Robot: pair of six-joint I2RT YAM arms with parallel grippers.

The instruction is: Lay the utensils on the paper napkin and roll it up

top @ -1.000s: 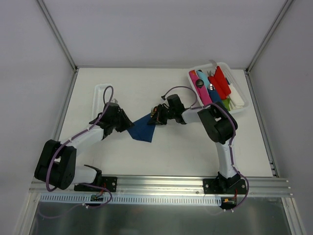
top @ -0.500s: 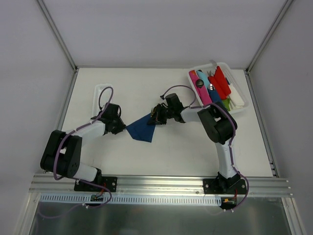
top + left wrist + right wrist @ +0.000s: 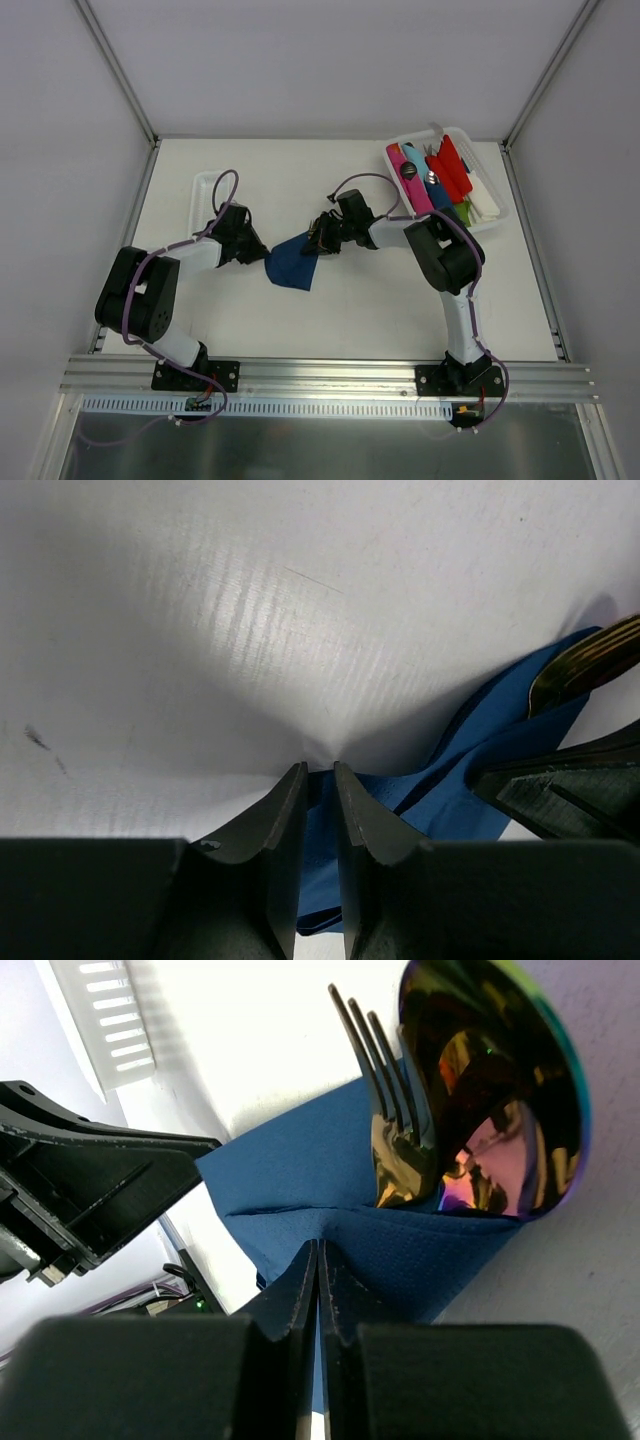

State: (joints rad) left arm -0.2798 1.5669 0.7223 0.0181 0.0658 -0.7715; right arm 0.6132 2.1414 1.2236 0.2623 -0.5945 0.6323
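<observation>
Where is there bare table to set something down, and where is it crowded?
Free: back strip between white tray and bin; front strip between paper napkin and arm bases. Crowded: centre, left gripper and right gripper on napkin.

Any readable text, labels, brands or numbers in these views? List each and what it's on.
None legible in any view.
The paper napkin, fork and spoon show no print or engraving.
The dark round mark on the pink item in the white bin is too small to read.
</observation>
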